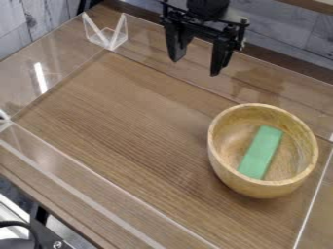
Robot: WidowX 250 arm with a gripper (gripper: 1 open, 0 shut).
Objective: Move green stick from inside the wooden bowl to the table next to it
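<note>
Jaws (198,66), one pair, black: stood wide apart, with nothing held between them, high over the far part of the desk (111,122), fingers pointing down. Arm, black: ran up from the jaws and out of sight at the top.

Wooden bowl (217,146), one, round, light tan, thick-rimmed: stood on the desk, below the jaws and to the right of them in the view, well apart from them.

Green stick (262,153), one, flat, oblong: lay inside the wooden bowl, on its bottom, slightly slanted, untouched by the jaws.

Desk, one, brown wood grain: stretched under and around the jaws. Clear wall (39,76), acrylic: edged the desk to the left of the jaws.
</note>
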